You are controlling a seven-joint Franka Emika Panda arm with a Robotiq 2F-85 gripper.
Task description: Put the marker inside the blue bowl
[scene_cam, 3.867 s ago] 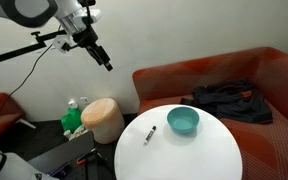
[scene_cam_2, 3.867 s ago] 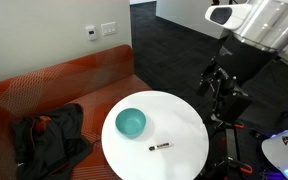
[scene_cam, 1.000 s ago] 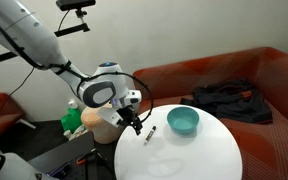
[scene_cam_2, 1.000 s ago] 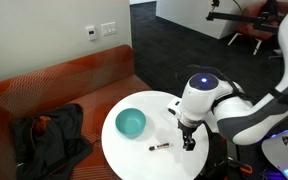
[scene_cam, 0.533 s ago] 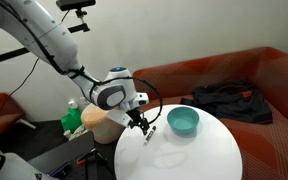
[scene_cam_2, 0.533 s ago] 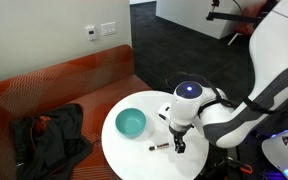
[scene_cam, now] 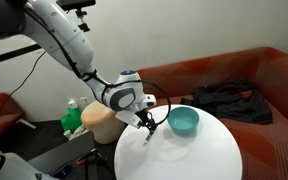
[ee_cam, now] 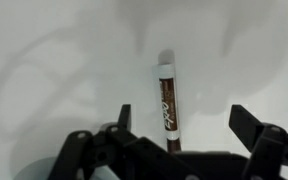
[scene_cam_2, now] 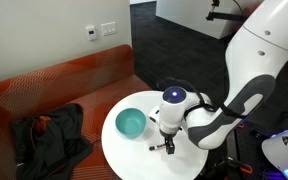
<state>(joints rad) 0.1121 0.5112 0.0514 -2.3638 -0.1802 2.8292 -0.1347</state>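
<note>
Pincer: Your pincer (ee_cam: 184, 125) is spread wide. Its dark fingers (ee_cam: 246, 122) stand well apart and grip nothing.
Pincer height: In both exterior views your pincer (scene_cam: 149, 127) (scene_cam_2: 169, 146) points down, low over the bench. No fingertip touches the surface.
Marker: The marker (ee_cam: 167, 100) lies flat on the bench in the gap between your fingers. It sits nearer the finger on the left side of the wrist view. It has a dark brown barrel with pale print along it, and it runs lengthwise away from the camera. In an exterior view the marker (scene_cam_2: 157, 148) shows as a short dark stick just beside the fingertips.
Blue bowl: The blue bowl (scene_cam: 183, 128) (scene_cam_2: 131, 124) stands upright on the same bench, near the marker but not touching it. The marker is outside it.
Bench: A round white bench (scene_cam: 199, 155) (scene_cam_2: 134, 158) carries both things.
Arm: Your white arm (scene_cam: 64, 40) (scene_cam_2: 264, 50) bends down from above to the bench.
Sofa: A red-orange sofa (scene_cam: 274, 75) (scene_cam_2: 64, 80) curves around the far side of the bench. Dark clothing (scene_cam: 224, 98) (scene_cam_2: 49, 135) is heaped on its seat.
Stool: A tan cylindrical padded stool stands beside the bench, partly hidden by your arm.
</note>
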